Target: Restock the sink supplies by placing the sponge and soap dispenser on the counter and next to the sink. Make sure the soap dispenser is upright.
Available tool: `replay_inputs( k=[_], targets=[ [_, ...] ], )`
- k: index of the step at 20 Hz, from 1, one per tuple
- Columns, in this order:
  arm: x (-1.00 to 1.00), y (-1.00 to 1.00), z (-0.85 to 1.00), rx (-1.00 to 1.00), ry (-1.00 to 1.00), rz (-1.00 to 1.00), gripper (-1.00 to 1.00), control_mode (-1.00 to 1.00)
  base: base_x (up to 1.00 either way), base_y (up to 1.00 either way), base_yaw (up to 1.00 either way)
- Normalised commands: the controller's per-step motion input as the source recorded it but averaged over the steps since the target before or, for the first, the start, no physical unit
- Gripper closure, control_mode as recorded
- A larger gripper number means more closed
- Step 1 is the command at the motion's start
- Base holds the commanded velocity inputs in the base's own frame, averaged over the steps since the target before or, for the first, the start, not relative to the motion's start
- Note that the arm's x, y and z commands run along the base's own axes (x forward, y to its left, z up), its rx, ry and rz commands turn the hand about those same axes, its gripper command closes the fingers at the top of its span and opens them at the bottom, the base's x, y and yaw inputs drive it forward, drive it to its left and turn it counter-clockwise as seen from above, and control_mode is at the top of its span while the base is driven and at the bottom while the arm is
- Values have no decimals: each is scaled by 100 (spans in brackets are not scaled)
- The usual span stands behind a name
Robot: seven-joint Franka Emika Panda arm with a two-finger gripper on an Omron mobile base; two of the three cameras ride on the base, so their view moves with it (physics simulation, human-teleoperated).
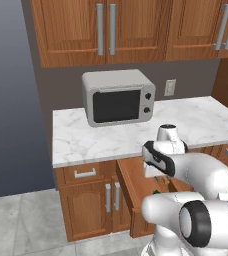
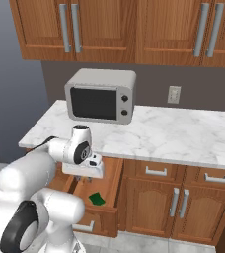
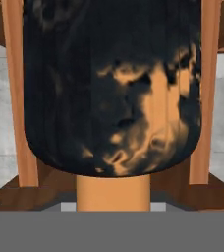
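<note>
Soap dispenser [image 3: 111, 88], a squat black bottle mottled with orange and carrying a thin orange-tan pump nozzle, is seen pressed close against the hand camera, its body spread across the upper and middle of the hand view and its nozzle pointing down toward the lower centre. The hand [image 2: 83, 170] is seen at lower left of the right base view, lowered into an open brown wooden drawer [image 2: 113, 184] under the white grey-veined marble bench [image 2: 173, 136]. Whether the hand is closed on the bottle cannot be told, as the fingertips are hidden. A small flat green sponge [image 2: 96, 198] lies on the drawer floor, just right of and below the hand. A grey microwave [image 1: 118, 96] stands on the bench, above centre.
</note>
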Motion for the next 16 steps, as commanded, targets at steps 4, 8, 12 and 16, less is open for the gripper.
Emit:
replay_inputs(
  k=[4, 8, 12, 16],
  targets=[
    [-45, -1, 98, 0, 0, 0, 100, -100, 0, 0, 0],
    [-56, 0, 100, 0, 0, 0, 100, -100, 0, 0, 0],
    [-66, 0, 99, 0, 0, 0, 100, -100, 0, 0, 0],
    [-54, 1, 58, 0, -1, 0, 100, -100, 0, 0, 0]
  ],
)
